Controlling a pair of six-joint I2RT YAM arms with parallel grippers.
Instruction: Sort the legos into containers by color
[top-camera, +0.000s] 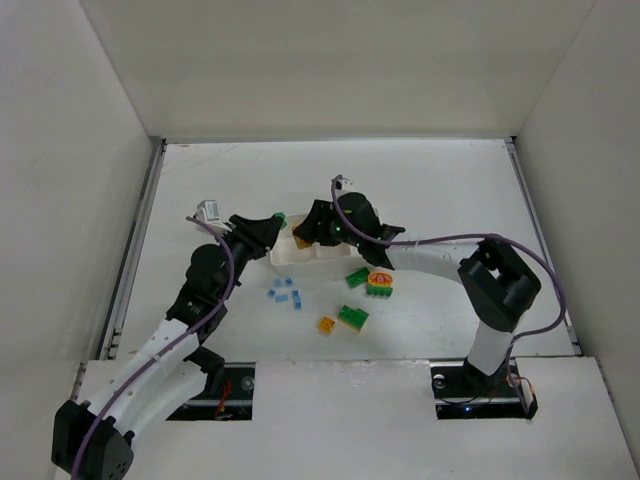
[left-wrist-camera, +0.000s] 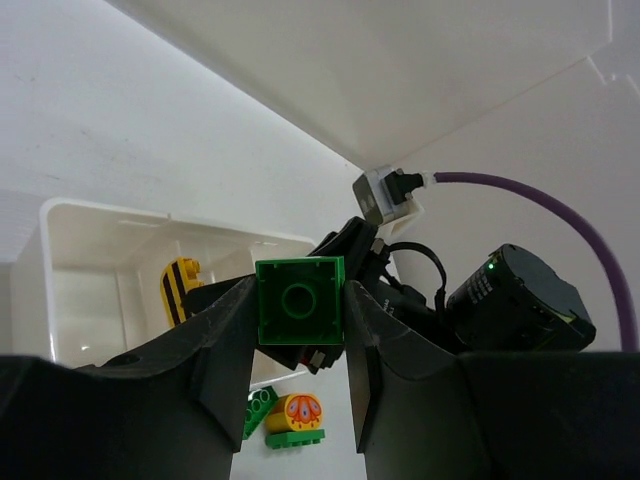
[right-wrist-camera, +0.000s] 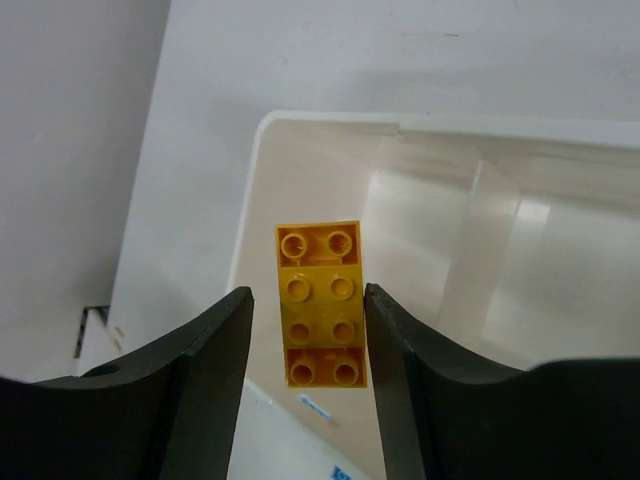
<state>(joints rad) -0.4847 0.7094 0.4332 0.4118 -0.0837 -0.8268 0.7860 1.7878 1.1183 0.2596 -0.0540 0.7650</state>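
Top external view: shallow white rectangular plastic tray (top-camera: 318, 262) with three compartments sits mid-tabletop (top-camera: 430, 180), and both arms converge on its left end. Left pincer (left-wrist-camera: 298, 292) is clenched on a small green square plastic brick (left-wrist-camera: 299, 312), round socket facing the wrist camera, near the tray's far-left corner. Right wrist view: right pincer (right-wrist-camera: 308, 295) straddles a yellow-orange two-by-four plastic brick (right-wrist-camera: 321, 330), studs toward the camera, over the tray's end compartment and its rim. That brick touches one finger (right-wrist-camera: 395, 340) and a thin gap shows at the other, so it is being let go. Left wrist view: the yellow-orange brick is at the right pincer's fingers, above the tray. Loose on the tabletop, near side of the tray: a cluster of tiny light blue bricks (top-camera: 286, 293); a green brick (top-camera: 356, 277) just beside an orange-topped green piece (top-camera: 380, 283); a second green brick (top-camera: 352, 317) with a small orange brick (top-camera: 326, 324) just beside it.
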